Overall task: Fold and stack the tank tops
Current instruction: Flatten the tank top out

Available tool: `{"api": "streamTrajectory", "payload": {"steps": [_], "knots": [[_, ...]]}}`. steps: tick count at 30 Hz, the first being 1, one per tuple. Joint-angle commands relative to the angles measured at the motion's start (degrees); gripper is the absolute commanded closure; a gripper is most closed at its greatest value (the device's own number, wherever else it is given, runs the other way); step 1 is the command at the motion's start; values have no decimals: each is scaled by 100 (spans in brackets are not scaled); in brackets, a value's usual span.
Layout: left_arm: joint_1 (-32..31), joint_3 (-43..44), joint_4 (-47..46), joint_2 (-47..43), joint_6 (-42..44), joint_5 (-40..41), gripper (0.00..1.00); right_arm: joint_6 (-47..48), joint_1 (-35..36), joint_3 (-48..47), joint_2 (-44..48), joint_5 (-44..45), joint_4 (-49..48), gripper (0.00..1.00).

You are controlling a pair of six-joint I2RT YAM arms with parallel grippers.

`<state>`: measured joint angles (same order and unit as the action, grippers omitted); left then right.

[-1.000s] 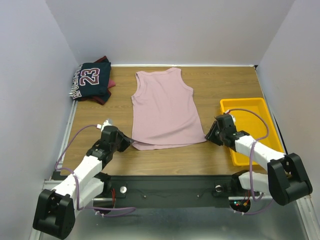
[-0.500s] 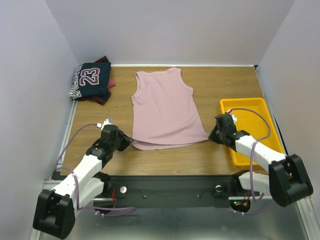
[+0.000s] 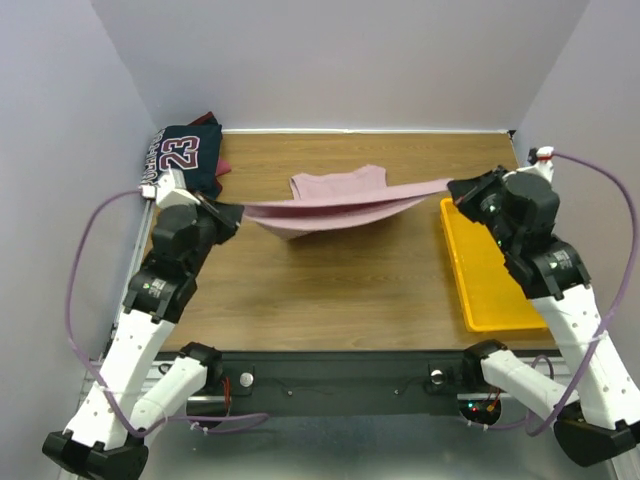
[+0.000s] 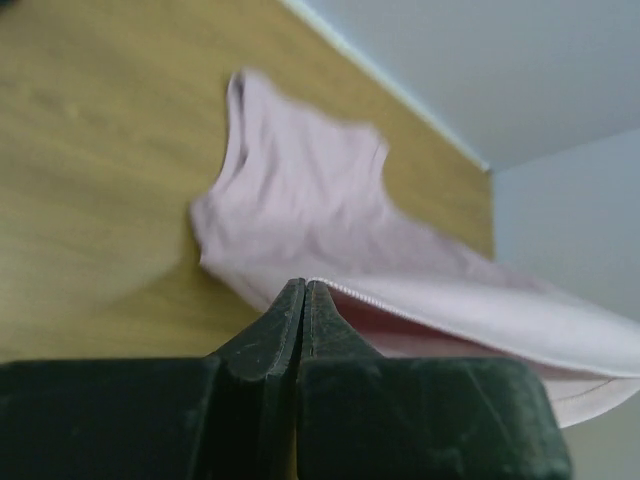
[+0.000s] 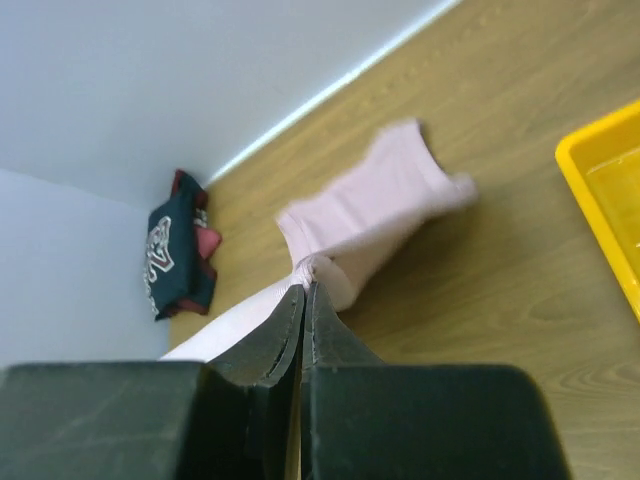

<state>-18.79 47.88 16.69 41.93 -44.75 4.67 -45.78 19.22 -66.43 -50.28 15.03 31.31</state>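
We hold the pink tank top (image 3: 335, 195) by its 2 hem corners. The left pincer (image 3: 232, 212) and right pincer (image 3: 452, 187) are each clamped on cloth, the hem stretched in the air over the far half of the bench (image 3: 340, 300) and the strap end trailing on the wood. The cloth looks light and limp and sags, so corners suit best. Only the top view shows both grips. The right wrist view catches the navy top (image 5: 175, 255) in the far left corner, which the left wrist view misses.

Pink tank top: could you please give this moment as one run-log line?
left gripper: shut on pink tank top hem | right gripper: shut on hem | hem raised, neck end on table
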Motion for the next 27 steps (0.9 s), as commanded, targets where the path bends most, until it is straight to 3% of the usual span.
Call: {"api": "streamTrajectory", "payload": {"steps": [1, 2, 8, 18, 23, 26, 27], "knots": [[-2, 1518, 107, 156, 502, 604, 100, 270, 38, -1095, -314, 483, 358, 100], [-2, 1523, 63, 236, 529, 667, 100, 323, 29, -1387, -403, 545, 358, 100], [-2, 3470, -507, 982, 617, 956, 100, 815, 29, -3661, -1571, 887, 358, 100], [85, 4967, -1782, 2590, 907, 1212, 100, 1607, 20, -6688, -4163, 1073, 174, 100], [489, 5433, -2818, 3882, 872, 616, 100, 1967, -155, -7260, -5236, 634, -772, 99], [840, 6616, -2926, 5073, 819, -163, 100, 1959, -401, -8032, -6105, 318, -1109, 100], [920, 7543, -2865, 5401, 741, -359, 100, 1915, -471, -8261, -6316, 230, -1223, 99]]}}
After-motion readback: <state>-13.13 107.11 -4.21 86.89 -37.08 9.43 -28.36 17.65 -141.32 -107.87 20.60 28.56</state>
